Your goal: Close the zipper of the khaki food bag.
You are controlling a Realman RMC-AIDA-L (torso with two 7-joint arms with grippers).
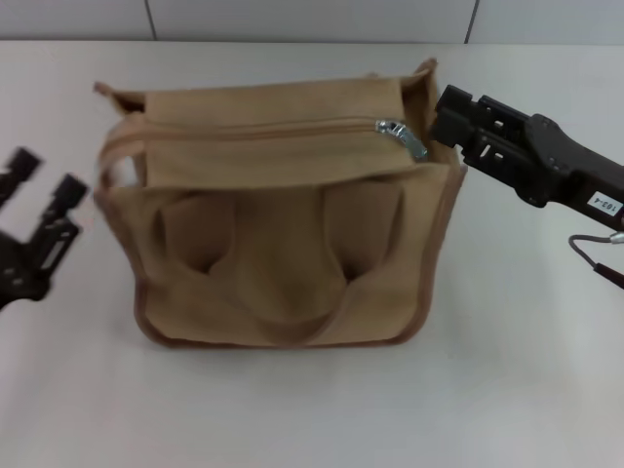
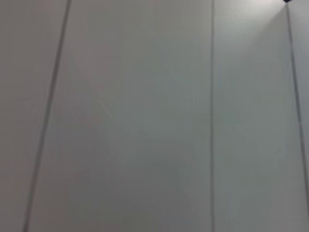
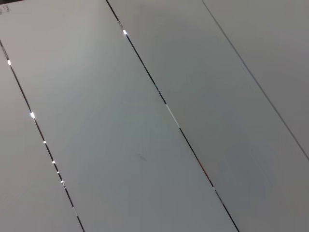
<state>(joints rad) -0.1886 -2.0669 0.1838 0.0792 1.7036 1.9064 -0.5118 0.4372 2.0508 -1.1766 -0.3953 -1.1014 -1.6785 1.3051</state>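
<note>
**Clearance around bag**

Khaki food bag (image 1: 283,224) sits mid-surface (image 1: 292,409), bulky, main obstacle. Near side: wide bare surface, free approach. Far side: open strip up to wall. L side: left end effector (image 1: 39,219) just beside bag, fingers spread, narrow gap between. R side: right end effector (image 1: 450,115) crowds bag's far-R corner, next to zipper (image 1: 292,130) pull; contact w/ bag unclear. Lower R surface bare. Handles lie flat on bag front. Both wrist views: blank panels only.

Pale grey panels (image 3: 145,145) fill the right wrist view, split by thin dark seams (image 3: 166,106) running diagonally, with small bright glints along them
</note>
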